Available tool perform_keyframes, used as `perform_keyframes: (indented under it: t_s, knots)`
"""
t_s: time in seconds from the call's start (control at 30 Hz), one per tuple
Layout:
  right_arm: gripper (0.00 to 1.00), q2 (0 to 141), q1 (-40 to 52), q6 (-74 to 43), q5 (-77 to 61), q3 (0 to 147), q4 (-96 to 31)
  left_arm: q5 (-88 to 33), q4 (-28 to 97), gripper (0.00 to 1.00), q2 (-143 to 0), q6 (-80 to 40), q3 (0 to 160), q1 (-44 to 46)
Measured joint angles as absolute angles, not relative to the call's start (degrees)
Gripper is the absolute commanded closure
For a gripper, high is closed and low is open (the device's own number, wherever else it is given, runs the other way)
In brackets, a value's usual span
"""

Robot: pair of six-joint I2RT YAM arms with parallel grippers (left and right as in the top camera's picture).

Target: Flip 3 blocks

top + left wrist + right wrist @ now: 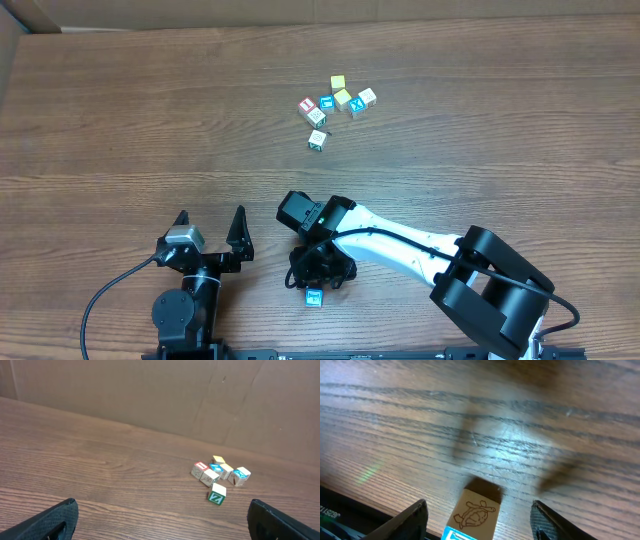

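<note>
while the right pincer [479,504] stands released, a block [472,512] lies untouched between its jaws.

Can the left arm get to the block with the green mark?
Probably yes: the left gripper is open, and only bare table lies between it and the green-marked block. Reach that far is unsure.

The table [520,435] is wood grain with a soft sheen, the block [475,511] pale matt wood.

green-marked block [217,495]: letter Z | blue-faced cube [357,104]: white X | other marks: too small to read
</note>
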State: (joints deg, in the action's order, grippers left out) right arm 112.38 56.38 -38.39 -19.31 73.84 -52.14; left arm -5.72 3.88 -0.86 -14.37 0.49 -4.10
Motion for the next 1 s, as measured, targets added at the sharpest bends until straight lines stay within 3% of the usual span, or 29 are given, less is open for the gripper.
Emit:
perform_keyframes:
  t_s: [0.13,0.27,0.53,0.57,0.6,0.63,0.73,1.0]
  knots:
    - [0.42,112.4,57.5,-40.2,-19.2,73.8,-51.5,-5.7,3.9,0.0,-0.9,-14.4,0.5,-4.1]
    - [0.58,112.4,60.5,-41.3,-19.1,73.8,-50.0,-5.7,3.9,0.0,-0.9,-14.4,0.5,-4.1]
    - [0.69,112.4,61.0,-41.9,-19.2,73.8,-50.5,-5.7,3.9,0.0,-0.9,-14.4,0.5,-4.1]
    - [0.66,112.4,60.4,-42.0,-19.3,73.8,-50.9,-5.7,3.9,0.0,-0.9,-14.4,0.5,-4.1]
    - [0.55,112.4,59.8,-42.2,-19.3,73.8,-51.2,-5.7,3.9,0.0,-0.9,-14.4,0.5,-4.1]
    - [0.33,112.4,59.3,-42.5,-19.4,73.8,-51.6,-5.7,3.9,0.0,-0.9,-14.4,0.5,-4.1]
    - [0.01,112.4,58.2,-42.2,-20.8,73.8,-52.2,-5.7,3.9,0.0,-0.9,-14.4,0.5,-4.1]
    - [0.0,112.4,58.5,-42.5,-25.1,73.8,-54.3,-5.7,3.9,0.0,-0.9,-14.4,0.5,-4.1]
